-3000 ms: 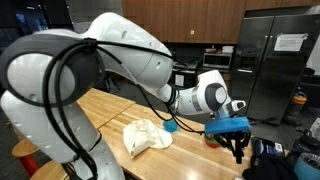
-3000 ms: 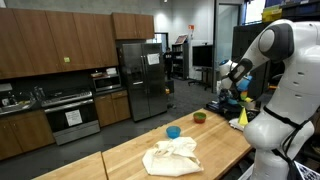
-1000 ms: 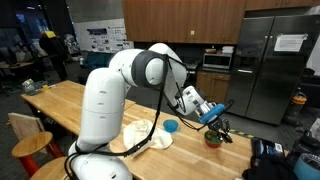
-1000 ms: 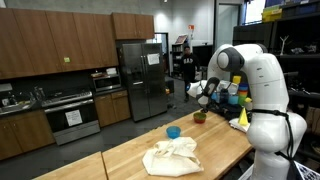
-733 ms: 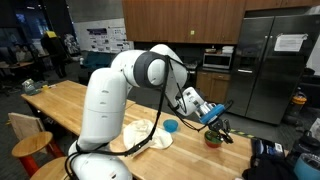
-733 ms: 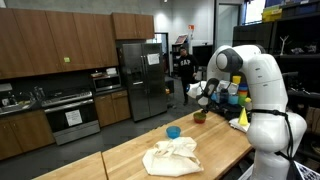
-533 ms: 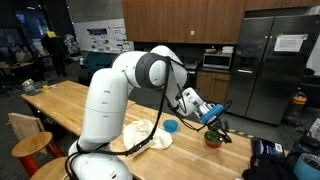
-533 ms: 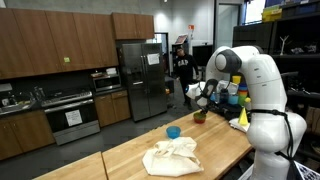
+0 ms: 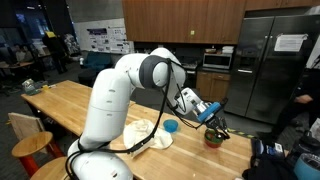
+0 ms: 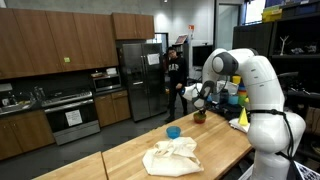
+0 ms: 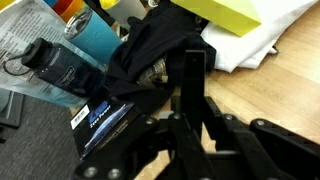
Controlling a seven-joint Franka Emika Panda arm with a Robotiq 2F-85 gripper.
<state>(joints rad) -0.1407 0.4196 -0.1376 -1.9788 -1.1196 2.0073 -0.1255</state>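
Wrist view suggests fingers (image 11: 190,80) slightly apart, just above the bowl (image 9: 212,140) in both exterior views.

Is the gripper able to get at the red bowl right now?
Probably yes: the gripper hangs just above the red bowl, nothing visible between them; the blue bowl and white cloth sit aside.
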